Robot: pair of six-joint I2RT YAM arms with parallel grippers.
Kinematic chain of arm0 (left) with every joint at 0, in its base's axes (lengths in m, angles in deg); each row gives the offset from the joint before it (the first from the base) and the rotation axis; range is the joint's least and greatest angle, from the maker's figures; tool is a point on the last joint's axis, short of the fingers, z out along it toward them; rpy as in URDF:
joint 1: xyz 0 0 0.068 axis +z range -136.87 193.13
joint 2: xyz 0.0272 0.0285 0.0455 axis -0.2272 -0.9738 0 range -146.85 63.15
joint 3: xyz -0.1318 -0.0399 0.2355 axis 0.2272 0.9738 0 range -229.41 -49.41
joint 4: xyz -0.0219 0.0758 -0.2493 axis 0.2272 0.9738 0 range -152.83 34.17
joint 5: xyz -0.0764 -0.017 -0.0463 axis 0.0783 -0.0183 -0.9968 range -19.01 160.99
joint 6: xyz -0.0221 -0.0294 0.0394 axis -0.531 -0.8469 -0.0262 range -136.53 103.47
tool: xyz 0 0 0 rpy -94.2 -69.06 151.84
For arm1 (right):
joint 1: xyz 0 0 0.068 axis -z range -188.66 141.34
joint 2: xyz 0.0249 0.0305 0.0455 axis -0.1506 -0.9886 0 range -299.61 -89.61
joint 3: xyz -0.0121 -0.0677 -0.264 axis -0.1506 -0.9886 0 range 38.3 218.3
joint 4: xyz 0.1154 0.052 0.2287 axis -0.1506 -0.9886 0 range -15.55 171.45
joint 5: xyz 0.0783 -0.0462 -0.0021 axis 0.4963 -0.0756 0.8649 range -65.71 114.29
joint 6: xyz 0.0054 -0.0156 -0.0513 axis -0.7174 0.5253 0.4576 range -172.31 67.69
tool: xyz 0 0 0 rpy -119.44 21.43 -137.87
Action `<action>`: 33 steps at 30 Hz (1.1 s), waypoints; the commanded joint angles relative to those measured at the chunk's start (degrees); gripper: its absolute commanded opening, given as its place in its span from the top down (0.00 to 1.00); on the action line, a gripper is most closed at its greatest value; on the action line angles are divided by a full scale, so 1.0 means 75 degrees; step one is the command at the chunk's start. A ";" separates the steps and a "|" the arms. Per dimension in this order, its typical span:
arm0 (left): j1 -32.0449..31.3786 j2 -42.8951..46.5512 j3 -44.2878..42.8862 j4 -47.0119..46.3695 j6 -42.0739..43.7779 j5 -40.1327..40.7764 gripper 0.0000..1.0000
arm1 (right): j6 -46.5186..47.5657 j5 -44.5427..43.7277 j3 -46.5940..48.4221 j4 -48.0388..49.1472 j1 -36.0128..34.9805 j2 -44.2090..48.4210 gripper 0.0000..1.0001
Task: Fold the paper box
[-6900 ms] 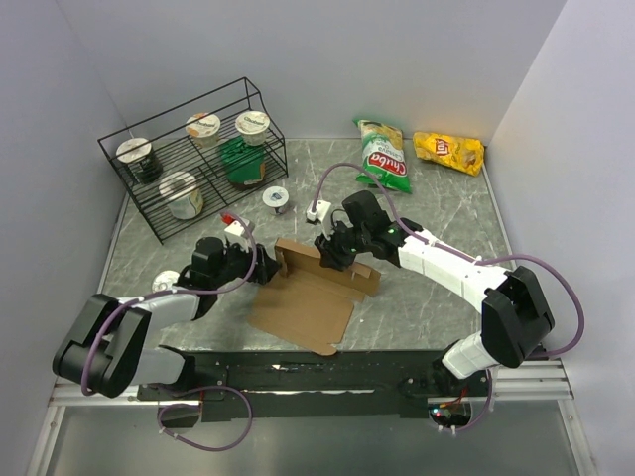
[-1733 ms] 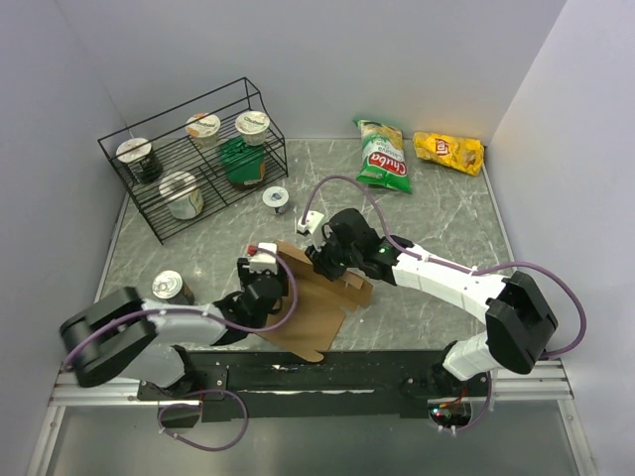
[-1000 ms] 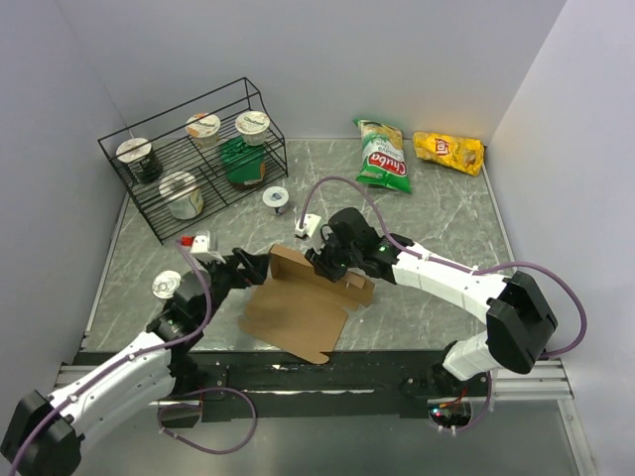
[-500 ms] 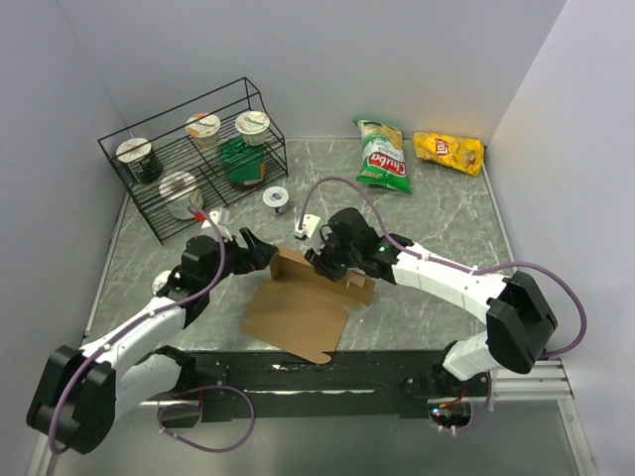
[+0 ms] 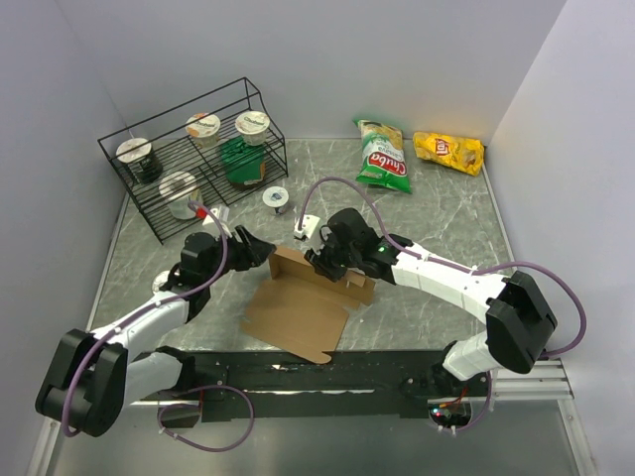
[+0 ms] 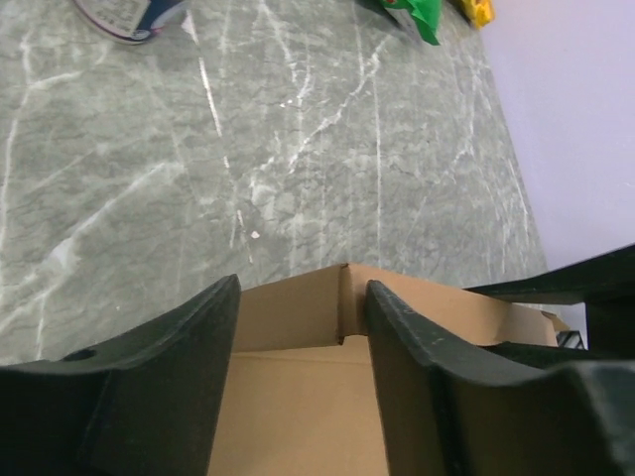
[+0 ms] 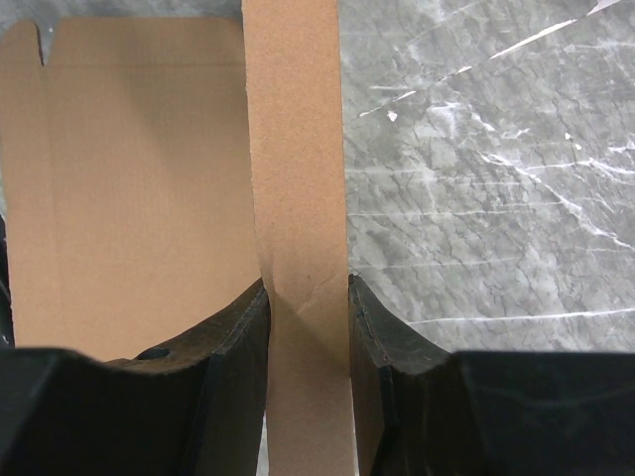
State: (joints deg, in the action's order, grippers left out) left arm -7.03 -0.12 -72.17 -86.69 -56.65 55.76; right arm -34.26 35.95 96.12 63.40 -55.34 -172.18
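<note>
- Table: the grey work surface. Its 6 o'clock edge is visible between the arm bases.
- Box: it lies mid-table, a little toward 6 o'clock. The main panel is flat and the long flap at 12 o'clock stands up along its crease, so the fold looks barely begun. The right arm covers the flap's middle, and the 3 o'clock end with its tab shows.
- Rack: at 10 o'clock, well apart from the box and likely out of the fold's way. Its wires partly hide the cups inside.
- Right gripper: it is closed on the raised flap, with a pad touching each face. I judge it is holding that wall upright. Its wrist view cuts the flap off below the fingers.
- Left gripper: at the flap's 9 o'clock end, with the jaws part-way apart across the flap's top corner and nothing clamped. It seems lined up to pinch there. Its fingers hide whether they touch the cardboard.
- Bags: at 1 o'clock, far from the work.
- Cup: at 8 o'clock, half hidden by the left arm.
</note>
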 commanded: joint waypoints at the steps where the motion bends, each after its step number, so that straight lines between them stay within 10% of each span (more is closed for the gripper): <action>1: 0.0040 -0.0165 0.0141 -0.0581 -0.0112 -0.0209 0.45 | 0.0067 -0.0125 0.0142 0.0027 -0.0070 -0.0030 0.61; 23: 0.0028 -0.0261 0.0328 -0.0628 0.0392 -0.0268 0.73 | -0.0332 -0.0406 0.0493 0.0003 -0.0069 0.0251 0.24; 33: 0.0040 0.1016 -0.0304 0.0204 0.0286 0.0376 0.03 | -0.0507 -0.0277 0.0611 -0.0043 -0.0058 0.0917 0.00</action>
State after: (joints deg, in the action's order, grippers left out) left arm -6.97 3.82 -70.62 -87.80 -55.14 55.87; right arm -36.80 33.39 97.48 62.77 -55.40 -170.23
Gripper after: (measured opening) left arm 0.890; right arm 0.964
